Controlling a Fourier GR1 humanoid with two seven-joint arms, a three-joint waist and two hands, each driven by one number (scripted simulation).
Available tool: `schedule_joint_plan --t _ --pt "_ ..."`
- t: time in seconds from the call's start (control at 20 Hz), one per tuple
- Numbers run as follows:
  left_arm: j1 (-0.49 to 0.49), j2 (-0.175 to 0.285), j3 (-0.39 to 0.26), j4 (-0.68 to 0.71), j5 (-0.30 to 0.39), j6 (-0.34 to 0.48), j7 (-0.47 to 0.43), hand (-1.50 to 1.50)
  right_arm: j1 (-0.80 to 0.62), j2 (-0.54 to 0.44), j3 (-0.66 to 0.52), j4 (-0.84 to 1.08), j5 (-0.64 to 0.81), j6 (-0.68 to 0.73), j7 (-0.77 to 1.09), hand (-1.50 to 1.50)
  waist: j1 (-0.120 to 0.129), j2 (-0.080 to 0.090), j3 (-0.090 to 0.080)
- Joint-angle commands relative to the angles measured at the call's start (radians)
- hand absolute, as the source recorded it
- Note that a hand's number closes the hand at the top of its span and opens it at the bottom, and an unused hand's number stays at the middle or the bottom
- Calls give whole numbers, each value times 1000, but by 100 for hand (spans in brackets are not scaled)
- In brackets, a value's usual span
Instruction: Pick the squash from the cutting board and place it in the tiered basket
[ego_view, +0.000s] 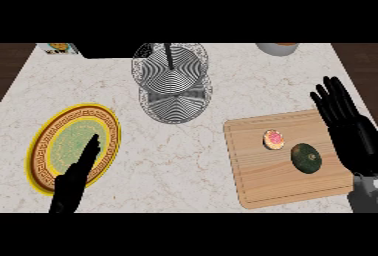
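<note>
Since the squash (305, 158) is a small, dark green, roundish gourd, we judge it stiff and hard-skinned, fairly dense for its size, and not fragile. Its smooth rind may slip and its round shape may roll, so we would take it across its widest part, fingers on one side and thumb on the other. It lies on the right half of the cutting board (258, 175), just beside a small pink round item (274, 139). It is well apart from the tiered basket (173, 95), which stands at the far side of the counter (184, 160). Our right hand (345, 125) shows along the board's right edge, just right of the squash, fingers straight and a little spread, holding nothing. We see no contact with the squash, though the palm overlaps the board's edge. Our left hand (74, 180) rests low at the view's left, over a yellow-rimmed plate (81, 109), fingers straight and together, holding nothing. We judge the grasp not yet begun.
</note>
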Motion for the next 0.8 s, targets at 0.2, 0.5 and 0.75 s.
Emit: schedule_joint_plan --t 0.2,0.5,0.75 --pt "-21 -33 80 4 20 100 79 0 65 -161 -272 9 175 -168 -168 150 -25 0 -6" --pt "2 -78 62 -20 26 124 85 0 166 49 -535 147 107 -549 -175 -150 -44 -2 -3" --pt "8 -70 43 -78 -4 123 151 0 432 192 -485 -158 127 -472 -297 -150 -5 -1 -6"
